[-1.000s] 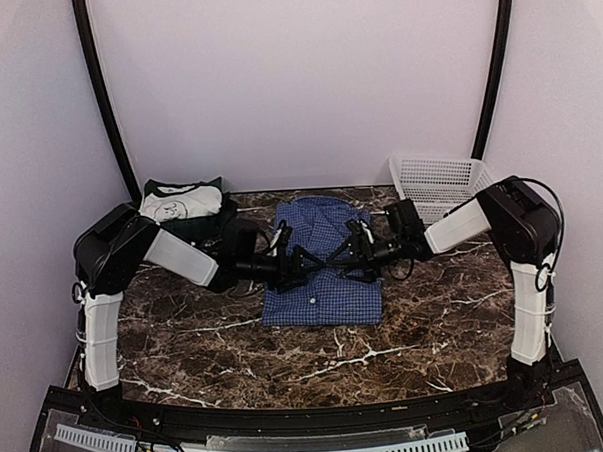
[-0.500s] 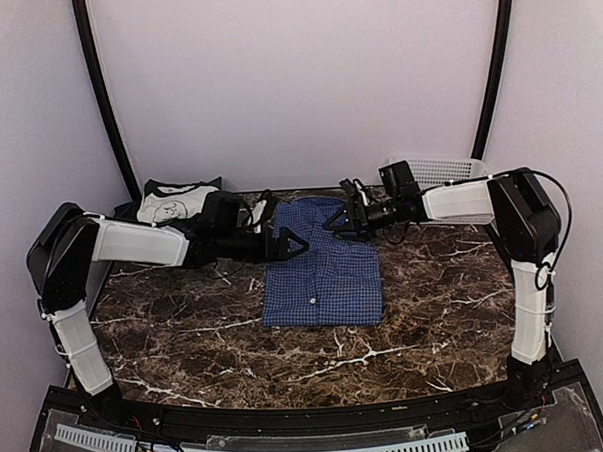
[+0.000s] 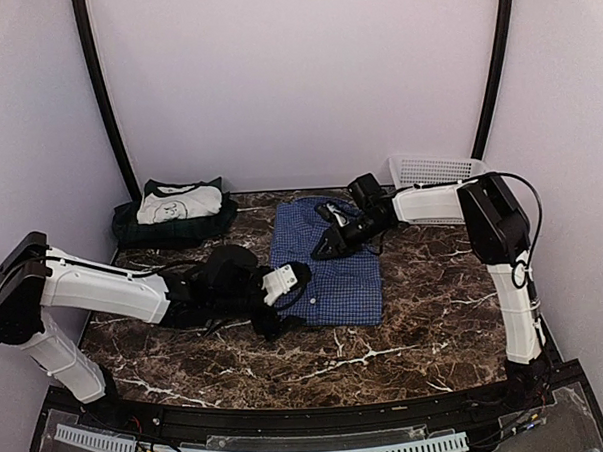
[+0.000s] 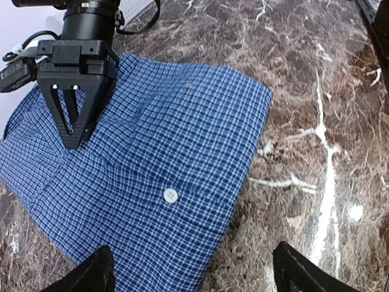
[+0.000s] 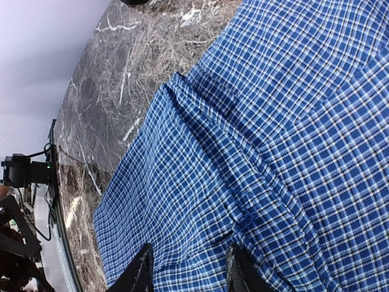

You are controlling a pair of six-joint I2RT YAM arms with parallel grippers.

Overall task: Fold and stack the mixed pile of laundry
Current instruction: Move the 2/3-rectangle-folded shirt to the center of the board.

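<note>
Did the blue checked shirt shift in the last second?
No. The blue checked shirt keeps the same position and outline against the marble table's white veins.

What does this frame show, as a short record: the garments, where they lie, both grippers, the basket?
blue check shirt: folded to a rectangle, flat on the marble table, centre
far left corner: white garment lying on a dark green garment
left gripper: open, at the shirt's near left edge, holding nothing
right gripper: open, over the shirt's far part, holding nothing
basket: white lattice, far right corner
</note>
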